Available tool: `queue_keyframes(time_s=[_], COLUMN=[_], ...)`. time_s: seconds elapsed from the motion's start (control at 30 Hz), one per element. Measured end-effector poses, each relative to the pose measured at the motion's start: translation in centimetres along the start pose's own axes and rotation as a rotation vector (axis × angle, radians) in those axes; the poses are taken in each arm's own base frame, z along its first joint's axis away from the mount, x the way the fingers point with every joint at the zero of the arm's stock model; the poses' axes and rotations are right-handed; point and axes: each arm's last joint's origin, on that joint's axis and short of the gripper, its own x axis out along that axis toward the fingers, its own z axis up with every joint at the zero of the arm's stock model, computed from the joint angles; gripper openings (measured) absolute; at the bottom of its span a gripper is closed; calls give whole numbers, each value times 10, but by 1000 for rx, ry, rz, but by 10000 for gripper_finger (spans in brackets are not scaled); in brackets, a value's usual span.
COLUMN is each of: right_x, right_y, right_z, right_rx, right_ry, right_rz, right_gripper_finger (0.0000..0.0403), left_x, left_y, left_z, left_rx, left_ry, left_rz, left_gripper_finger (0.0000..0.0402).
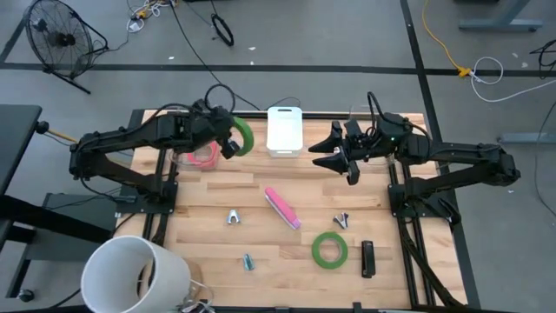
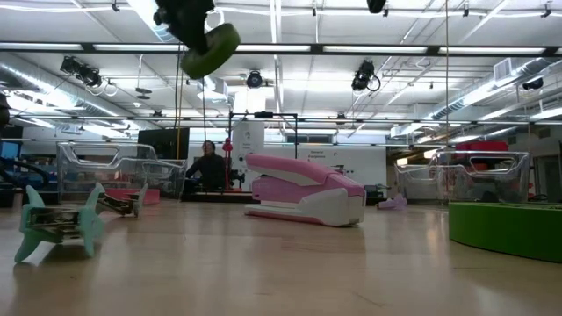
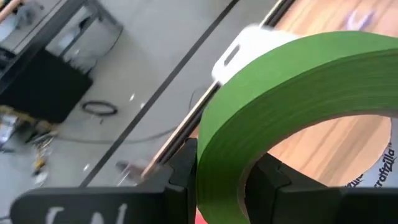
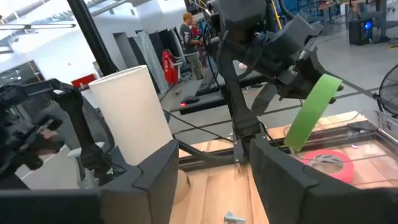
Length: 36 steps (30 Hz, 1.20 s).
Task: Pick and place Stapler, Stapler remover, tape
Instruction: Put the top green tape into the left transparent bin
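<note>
My left gripper [image 1: 232,141] is shut on a green tape ring [image 1: 244,135] and holds it high above the table's far left; the ring also shows in the low view [image 2: 211,49] and in the right wrist view [image 4: 314,109]. Below it, a red-pink tape ring [image 1: 204,155] lies flat in a clear container [image 1: 182,159]. A second green ring [image 1: 330,250] lies flat near the front right. The pink stapler [image 1: 282,209] lies mid-table. A teal staple remover [image 2: 57,224] stands on the table. My right gripper [image 1: 328,156] is open and empty, in the air beside the white box. My left gripper pinches the green ring's band [image 3: 217,155] between its two fingers, one finger [image 3: 267,180] inside the ring's open centre and one [image 3: 185,168] outside. The ring is lifted clear of the table and stands on edge, tilted, beyond the fingers.
A white box [image 1: 284,130] stands at the far middle. A big white cup [image 1: 135,274] stands at the front left corner. Two silver staple removers [image 1: 233,217] [image 1: 341,221], a small teal one [image 1: 248,261] and a black item [image 1: 367,259] lie on the near half.
</note>
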Motion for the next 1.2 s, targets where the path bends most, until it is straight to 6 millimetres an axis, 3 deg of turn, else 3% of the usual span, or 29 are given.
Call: queue_keyframes(time_s=[0.27, 0.53, 1.03, 1.2], right_x=[0, 0, 0, 0], right_y=[-1, -1, -1, -1], right_z=[-3, -4, -4, -4], right_rx=[-16, -21, -30, -30], right_ry=[26, 40, 40, 40], right_rz=[-8, -12, -12, -12], right_gripper_finger=[181, 173, 172, 171], left_x=[6, 11, 50, 59], left_y=[17, 33, 15, 10], left_z=[-20, -36, -93, -112], left_rx=[43, -26, -114, -63], left_ry=[206, 334, 430, 453], left_rz=[84, 257, 464, 520], left_gripper_finger=[91, 91, 91, 93])
